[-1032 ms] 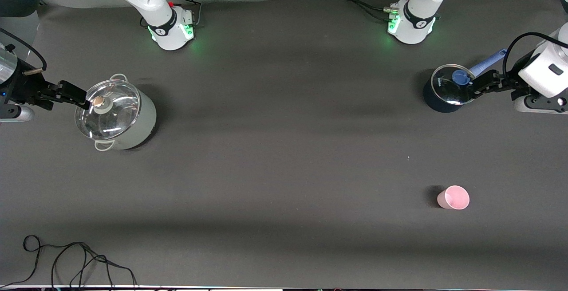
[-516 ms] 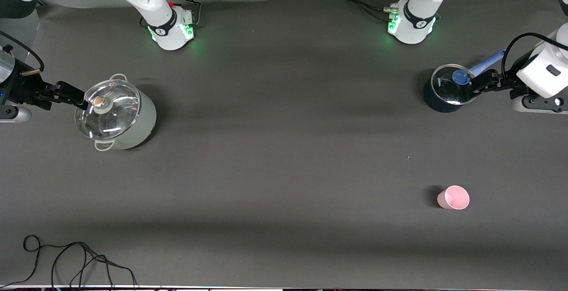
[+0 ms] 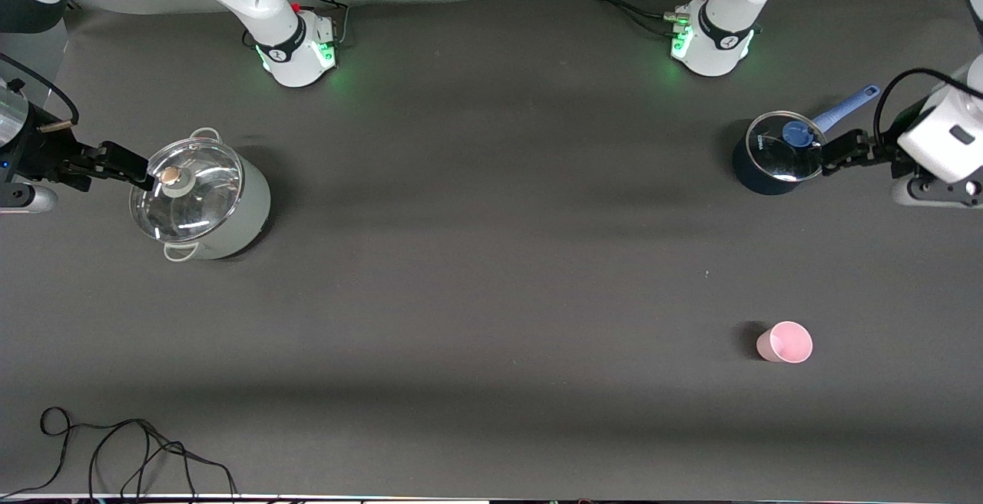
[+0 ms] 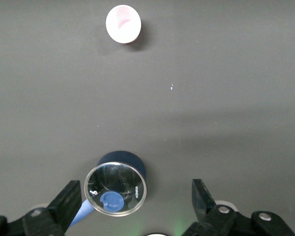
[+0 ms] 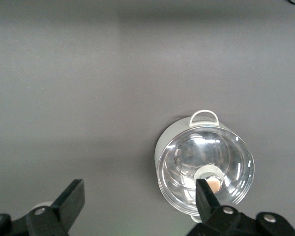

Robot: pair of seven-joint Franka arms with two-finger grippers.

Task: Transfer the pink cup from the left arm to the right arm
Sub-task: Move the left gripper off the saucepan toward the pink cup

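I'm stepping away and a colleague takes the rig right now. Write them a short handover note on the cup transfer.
Left end effector: open, empty, up in the air beside the dark blue lidded saucepan at the left arm's end of the table.
Right end effector: open, empty, over the rim of the pale lidded pot at the right arm's end.
Pink cup: upright on the table, untouched, nearer the front camera than the saucepan, at the left arm's end.
Done: nothing yet.
Left: left arm picks up the cup, carries it toward mid-table, right arm takes it, left lets go.
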